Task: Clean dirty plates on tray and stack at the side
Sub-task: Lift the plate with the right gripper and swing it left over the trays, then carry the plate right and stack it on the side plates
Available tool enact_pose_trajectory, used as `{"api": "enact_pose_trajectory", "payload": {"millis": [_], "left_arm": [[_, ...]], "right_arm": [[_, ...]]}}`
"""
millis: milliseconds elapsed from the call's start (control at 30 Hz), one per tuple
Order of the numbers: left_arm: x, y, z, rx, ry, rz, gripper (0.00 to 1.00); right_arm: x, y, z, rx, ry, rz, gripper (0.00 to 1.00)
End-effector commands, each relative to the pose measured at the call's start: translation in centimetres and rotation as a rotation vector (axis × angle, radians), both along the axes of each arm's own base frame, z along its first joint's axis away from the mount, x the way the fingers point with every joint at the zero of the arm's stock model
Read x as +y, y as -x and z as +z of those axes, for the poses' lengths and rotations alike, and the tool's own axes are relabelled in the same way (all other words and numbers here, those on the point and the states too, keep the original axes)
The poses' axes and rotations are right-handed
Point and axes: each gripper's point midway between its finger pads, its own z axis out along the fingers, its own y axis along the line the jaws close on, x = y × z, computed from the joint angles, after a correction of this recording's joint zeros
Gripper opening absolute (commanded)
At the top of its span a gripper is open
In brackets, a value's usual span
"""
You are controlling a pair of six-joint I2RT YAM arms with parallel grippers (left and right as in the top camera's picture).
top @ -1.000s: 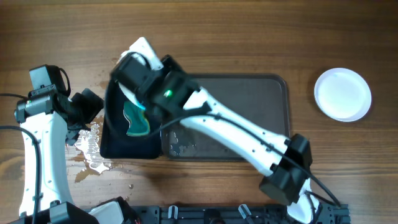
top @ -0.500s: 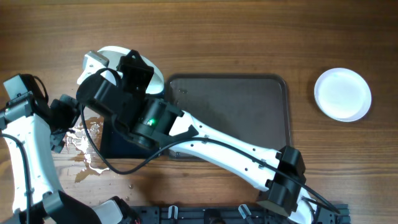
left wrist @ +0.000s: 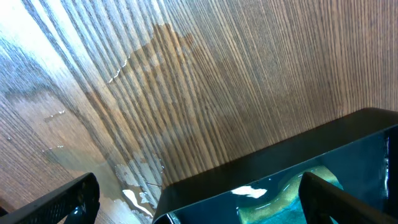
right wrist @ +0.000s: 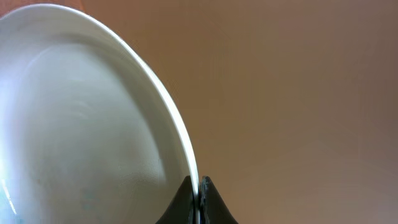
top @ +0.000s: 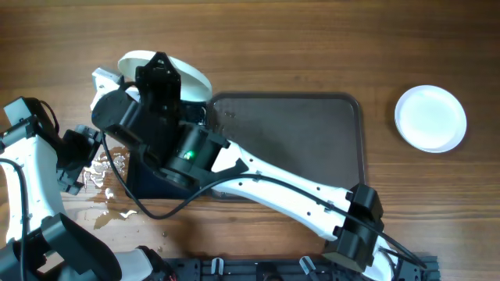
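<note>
- Plate [right wrist: 81, 124], white, is pinched at its rim by the right gripper [right wrist: 199, 190], whose fingertips press together on it, in the upper left of the overhead view.
- Left gripper [left wrist: 198, 186] is spread wide and holds nothing, beside the black basin [top: 141, 183] over the wet table [left wrist: 249, 62].
- Tray [top: 312, 133] sits mid-frame.
- Second plate [top: 430, 117] lies on the wood at far right.
</note>
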Motion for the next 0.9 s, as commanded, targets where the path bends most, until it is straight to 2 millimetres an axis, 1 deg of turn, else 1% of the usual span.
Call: {"api": "enact_pose_trajectory", "payload": {"millis": [0, 33, 67, 100, 133, 167, 200, 233, 267, 300, 333, 367, 400, 433, 467, 500, 533, 567, 600, 633, 667, 700, 733, 767, 800, 833, 867], "left_arm": [[0.1, -0.2, 0.1, -0.006, 0.009, 0.022, 1.00], [0.1, -0.2, 0.1, -0.006, 0.009, 0.022, 1.00], [0.1, -0.2, 0.1, -0.006, 0.009, 0.022, 1.00], [0.1, -0.2, 0.1, -0.006, 0.009, 0.022, 1.00], [0.1, -0.2, 0.1, -0.006, 0.009, 0.022, 1.00], [0.1, -0.2, 0.1, -0.006, 0.009, 0.022, 1.00], [0.1, -0.2, 0.1, -0.006, 0.009, 0.022, 1.00], [0.1, -0.2, 0.1, -0.006, 0.009, 0.022, 1.00], [0.1, -0.2, 0.1, -0.006, 0.009, 0.022, 1.00], [0.1, -0.2, 0.1, -0.006, 0.009, 0.022, 1.00], [0.1, -0.2, 0.1, -0.006, 0.009, 0.022, 1.00], [0.1, -0.2, 0.1, -0.006, 0.009, 0.022, 1.00], [0.1, -0.2, 0.1, -0.006, 0.009, 0.022, 1.00], [0.1, -0.2, 0.1, -0.006, 0.009, 0.022, 1.00], [0.1, -0.2, 0.1, -0.005, 0.010, 0.022, 1.00], [0.1, -0.2, 0.1, -0.005, 0.011, 0.022, 1.00], [0.0, -0.2, 0.1, -0.006, 0.014, 0.022, 1.00], [-0.1, -0.3, 0.1, -0.011, 0.020, 0.020, 1.00], [-0.1, -0.3, 0.1, -0.014, 0.023, 0.020, 1.00], [-0.1, -0.3, 0.1, -0.015, 0.025, 0.019, 1.00], [-0.2, -0.3, 0.1, -0.015, 0.026, 0.019, 1.00], [-0.2, -0.3, 0.1, -0.014, 0.026, 0.019, 1.00], [-0.2, -0.3, 0.1, -0.015, 0.026, 0.019, 1.00], [-0.2, -0.3, 0.1, -0.015, 0.026, 0.019, 1.00], [-0.2, -0.3, 0.1, -0.015, 0.026, 0.019, 1.00], [-0.1, -0.3, 0.1, -0.015, 0.026, 0.019, 1.00], [-0.1, -0.3, 0.1, -0.016, 0.025, 0.019, 1.00]], "right_arm": [[0.2, 0.1, 1.5, -0.035, -0.069, -0.020, 0.05], [0.3, 0.3, 0.7, 0.008, -0.214, -0.033, 0.05], [1.5, 1.3, -2.7, 0.165, -0.236, 0.046, 0.05], [1.9, 2.1, -5.8, 0.287, -0.252, 0.060, 0.04], [0.8, 1.1, -5.4, 0.222, -0.274, -0.021, 0.04], [-0.1, 0.1, -3.5, 0.127, -0.319, -0.089, 0.04], [-0.2, -0.1, -1.8, 0.084, -0.371, -0.097, 0.04], [0.9, 0.6, -2.2, 0.132, -0.390, -0.040, 0.04], [1.5, 0.9, -3.6, 0.170, -0.329, -0.002, 0.05], [0.5, 0.0, -3.7, 0.099, -0.251, -0.071, 0.04], [-1.5, -1.1, -1.7, -0.033, -0.281, -0.208, 0.04], [-3.0, -1.6, 0.3, -0.123, -0.402, -0.308, 0.04], [-1.8, -1.4, -0.4, -0.066, -0.409, -0.236, 0.04], [-0.3, -0.9, -2.5, 0.018, -0.282, -0.140, 0.05], [-1.7, -1.7, -1.9, -0.054, -0.277, -0.232, 0.05], [-3.6, -2.4, -0.9, -0.130, -0.310, -0.343, 0.04], [-3.2, -2.5, -1.4, -0.101, -0.304, -0.311, 0.04], [-1.6, -1.7, -2.7, -0.012, -0.253, -0.201, 0.04], [-0.7, -1.0, -3.4, 0.037, -0.240, -0.147, 0.04], [-1.5, -1.1, -2.5, -0.019, -0.257, -0.208, 0.04], [-2.1, -1.3, -2.0, -0.046, -0.278, -0.243, 0.04], [-1.6, -0.7, -2.6, -0.013, -0.313, -0.218, 0.04], [-0.9, -0.1, -3.8, 0.048, -0.322, -0.183, 0.04], [-0.9, 0.3, -5.5, 0.120, -0.401, -0.188, 0.04], [-0.3, 1.3, -9.5, 0.348, -0.501, -0.173, 0.04], [0.3, 2.7, -12.8, 0.588, -0.631, -0.194, 0.04], [0.3, 3.1, -14.4, 0.754, -0.741, -0.239, 0.04]]}}
